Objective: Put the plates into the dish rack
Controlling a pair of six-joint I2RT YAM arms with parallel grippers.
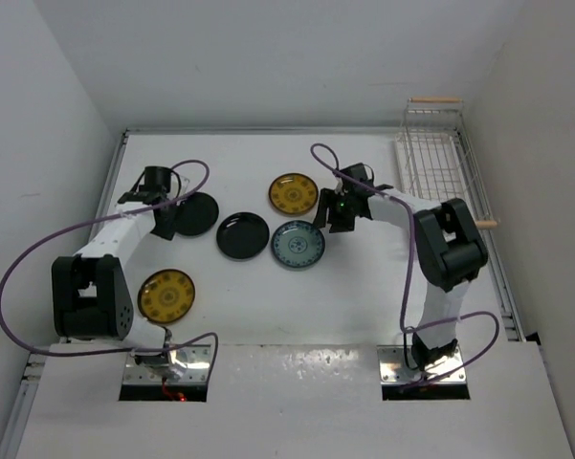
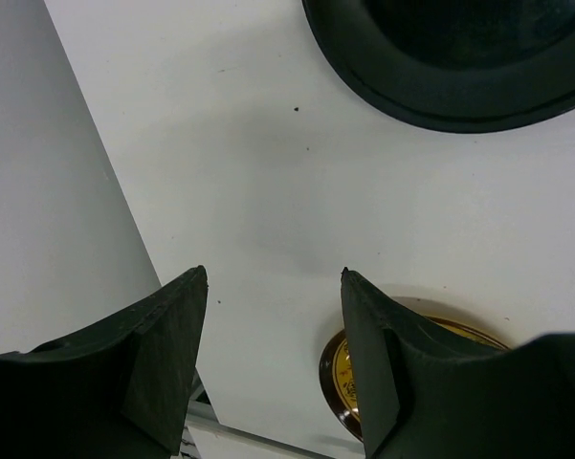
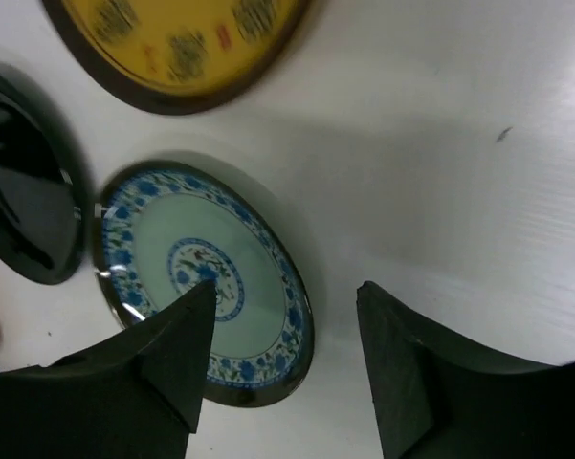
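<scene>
Five round plates (image 1: 243,235) — two black, two mustard, one blue-green

The dish rack (image 1: 432,153) sits at the table's (image 1: 364,306) far right. Four plates (image 1: 243,235) cluster mid-table, left of it; a fifth plate (image 1: 165,295) lies nearer, front-left.

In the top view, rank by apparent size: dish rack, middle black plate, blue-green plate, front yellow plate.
Largest: dish rack.
Then middle black plate, blue-green plate, front yellow plate: they look alike, so unranked.
</scene>
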